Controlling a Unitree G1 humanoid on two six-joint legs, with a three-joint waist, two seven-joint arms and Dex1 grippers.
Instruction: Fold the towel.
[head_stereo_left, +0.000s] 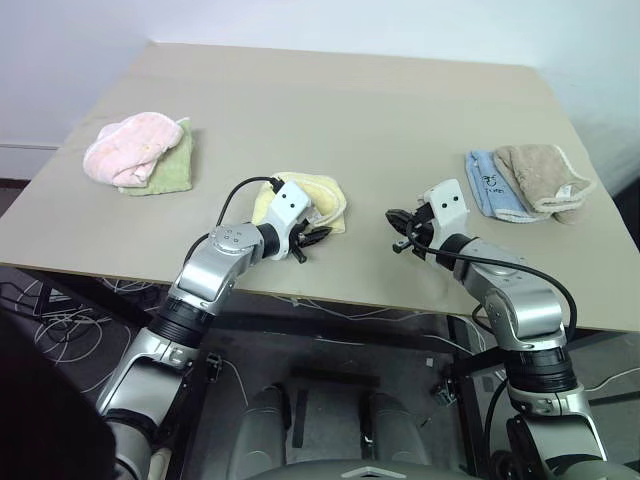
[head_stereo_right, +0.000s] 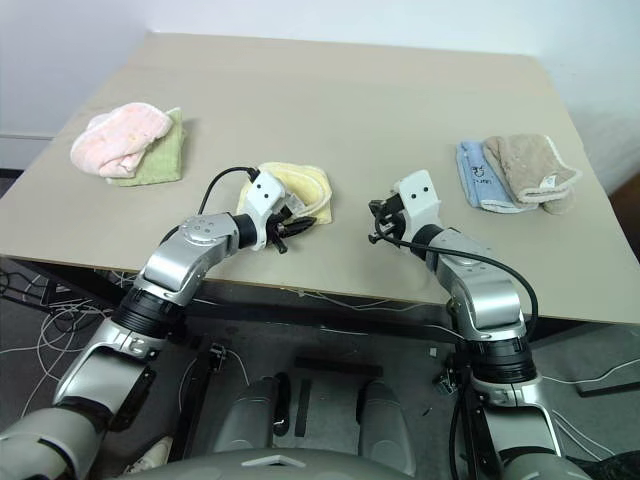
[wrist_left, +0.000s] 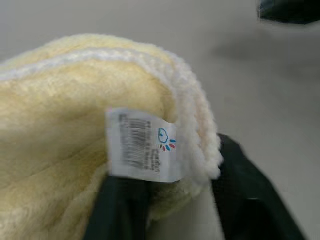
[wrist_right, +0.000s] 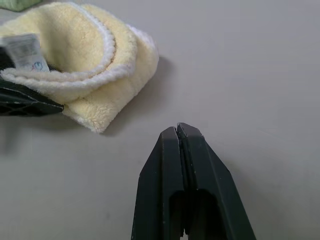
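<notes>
The yellow towel (head_stereo_left: 305, 199) lies folded near the front edge of the tan worktop (head_stereo_left: 350, 110). The left pincer (head_stereo_left: 312, 238) sits at its near edge, fingers (wrist_left: 250, 200) parted either side of the folded edge. The right pincer (head_stereo_left: 400, 228) hovers well apart, shut and empty. Two more cloths lie at the far left, two at the right. White wall behind.

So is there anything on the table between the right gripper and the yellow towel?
Nothing visible. The shut right gripper faces the yellow towel across bare table. The left gripper is already at the towel's near edge, its fingers either side of the fold.
</notes>
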